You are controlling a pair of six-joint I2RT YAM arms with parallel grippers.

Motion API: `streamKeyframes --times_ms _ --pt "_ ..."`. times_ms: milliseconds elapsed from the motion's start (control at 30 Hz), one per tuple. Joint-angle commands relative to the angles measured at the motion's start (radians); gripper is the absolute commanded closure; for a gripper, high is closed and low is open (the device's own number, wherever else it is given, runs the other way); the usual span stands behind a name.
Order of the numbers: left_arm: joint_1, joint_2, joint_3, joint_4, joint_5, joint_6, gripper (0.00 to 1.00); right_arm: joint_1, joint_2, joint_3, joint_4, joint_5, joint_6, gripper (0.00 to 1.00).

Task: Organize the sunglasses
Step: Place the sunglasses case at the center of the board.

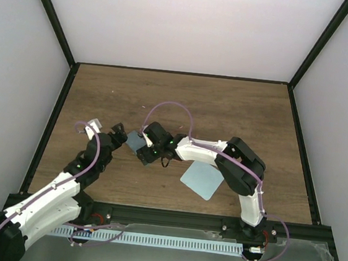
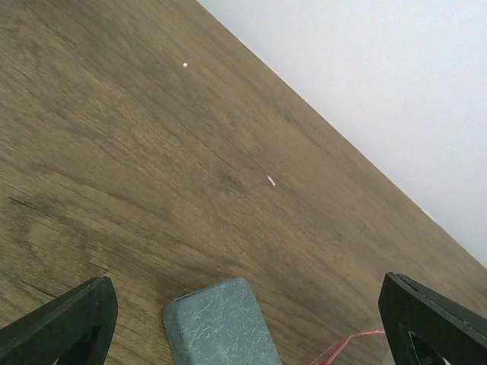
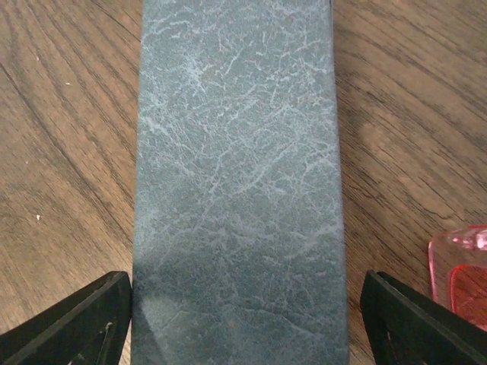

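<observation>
Plainly, left pincer and right pincer gape empty, the right straddling the grey-blue case beside the sunglasses.

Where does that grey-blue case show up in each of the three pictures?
Top external: case left of centre, partly under the right gripper.
Left wrist: bottom edge, centre.
Right wrist: fills the middle.
Shared landmark: red sunglasses just right of it in both wrist views; not visible from above.

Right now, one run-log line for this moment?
left gripper: open at case end | right gripper: open, straddling case | sunglasses: beside case, not held | cloth: lying flat
</observation>
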Motion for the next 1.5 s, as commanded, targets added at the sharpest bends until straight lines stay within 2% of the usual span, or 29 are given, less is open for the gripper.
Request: streamKeyframes --times_ms 0,233,633,1067,1467 --pt "-0.002 0.017 0.036 0.030 0.030 0.018 0.03 0.007 -0.002 0.006 0.029 -0.012 -0.001 0.16" --pt "-0.002 0.068 0.053 0.028 0.057 0.025 0.01 0.007 0.013 0.030 0.018 -0.009 0.004 0.16" --pt "-0.003 0.031 0.057 0.008 0.060 0.025 0.01 0.008 0.062 0.075 0.010 -0.022 0.006 0.15" --pt "-0.002 0.050 0.065 0.008 0.078 0.029 0.01 0.018 0.070 0.109 0.001 0.001 0.021 0.18" --pt "-0.003 0.054 0.068 0.005 0.091 0.028 0.01 0.017 0.089 0.137 -0.034 0.056 0.049 0.31"
